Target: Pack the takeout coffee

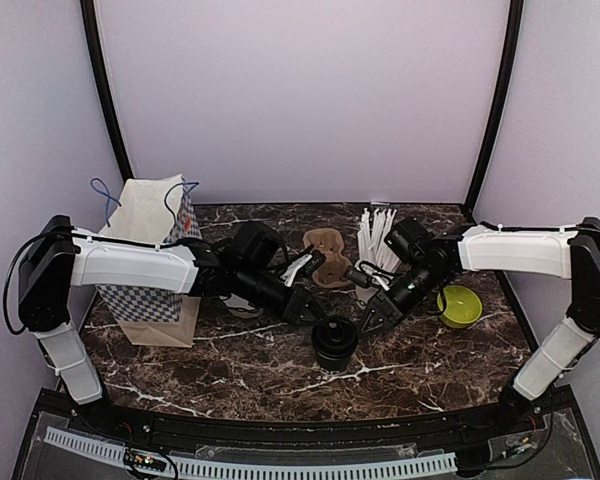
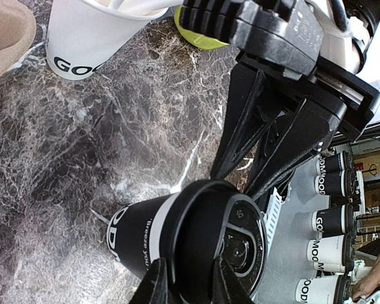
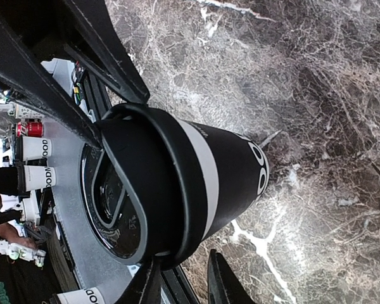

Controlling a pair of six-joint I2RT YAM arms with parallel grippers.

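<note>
One takeout coffee cup stands upright at the table's front centre, black with a white band and a black lid. My left gripper reaches it from the left. In the left wrist view its fingers pinch the near edge of the lid, one on top and one under the skirt. My right gripper comes in from the right. In the right wrist view one finger touches the lid rim, while the other finger stands apart over the marble, so the jaws are open.
A paper bag with a checkered panel and blue handles stands at the left, behind my left arm. A brown pulp cup carrier lies at the back centre. A white cup of straws and a lime-green bowl are on the right.
</note>
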